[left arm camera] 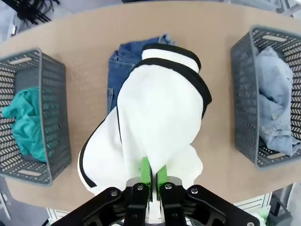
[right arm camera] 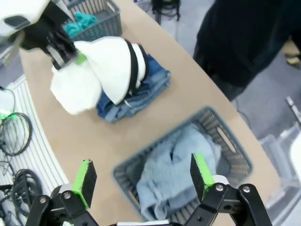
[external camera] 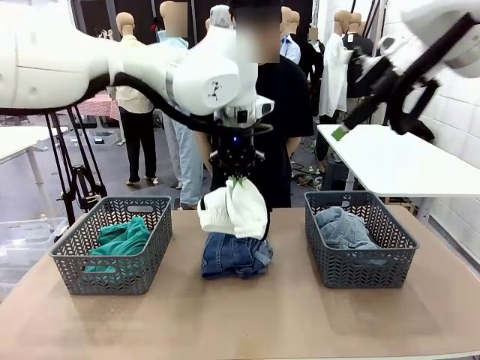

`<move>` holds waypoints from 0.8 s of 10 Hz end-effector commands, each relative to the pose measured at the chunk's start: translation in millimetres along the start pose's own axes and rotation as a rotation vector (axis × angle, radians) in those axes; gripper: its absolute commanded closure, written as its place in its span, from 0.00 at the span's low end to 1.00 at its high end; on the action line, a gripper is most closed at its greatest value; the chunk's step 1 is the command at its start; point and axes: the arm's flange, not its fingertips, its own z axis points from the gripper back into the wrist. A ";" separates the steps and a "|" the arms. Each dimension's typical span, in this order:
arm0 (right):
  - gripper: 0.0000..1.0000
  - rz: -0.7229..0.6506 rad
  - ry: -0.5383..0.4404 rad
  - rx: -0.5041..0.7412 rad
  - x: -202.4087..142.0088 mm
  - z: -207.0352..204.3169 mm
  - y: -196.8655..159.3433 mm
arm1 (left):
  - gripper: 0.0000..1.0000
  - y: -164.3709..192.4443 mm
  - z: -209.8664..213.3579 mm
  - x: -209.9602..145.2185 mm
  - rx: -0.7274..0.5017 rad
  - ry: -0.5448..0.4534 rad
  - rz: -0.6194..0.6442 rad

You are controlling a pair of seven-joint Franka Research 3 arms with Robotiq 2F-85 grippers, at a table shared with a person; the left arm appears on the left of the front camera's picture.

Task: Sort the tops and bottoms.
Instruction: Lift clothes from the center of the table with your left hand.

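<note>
Where the left gripper (left arm camera: 151, 172) hangs over the middle of the worktop (external camera: 240, 322), its jaws are pinched tight on a fold of the white garment (left arm camera: 160, 117).

- White garment, black edging: one. It is lifted and drooping from the jaws, directly above the darker jeans. Whether its lowest fold touches them cannot be told.
- Darker-blue jeans (external camera: 234, 256): one, in a folded heap on the bare worktop between the two baskets, apart from both.
- Right gripper (right arm camera: 141, 162): its jaws are spread wide with nothing between them. It is raised high on the right side, looking down on the right basket.
- Baskets, grey, slotted walls: two. The left basket (external camera: 112, 274) holds the teal-green top (external camera: 124, 240), one, crumpled. The right basket (external camera: 360, 266) holds the pale-blue jeans (external camera: 341, 229), one, bunched toward the back.
- Garments in all: four, made up of one top and three bottoms.
- Person (external camera: 289, 112): one, in a black T-shirt, standing at the far edge behind the lifted garment.

Edges and room: both baskets and the heap sit in a row toward the far edge. A clear lane lies on each side of the heap. The near half of the worktop is bare board. The left basket stands near the left edge, and the right basket has a margin of board beyond it.
</note>
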 end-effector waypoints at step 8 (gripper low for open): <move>0.00 -0.144 0.256 -0.060 -89.8 54.3 58.3 | 1.00 -16.6 67.8 -20.0 0.109 -0.152 -0.049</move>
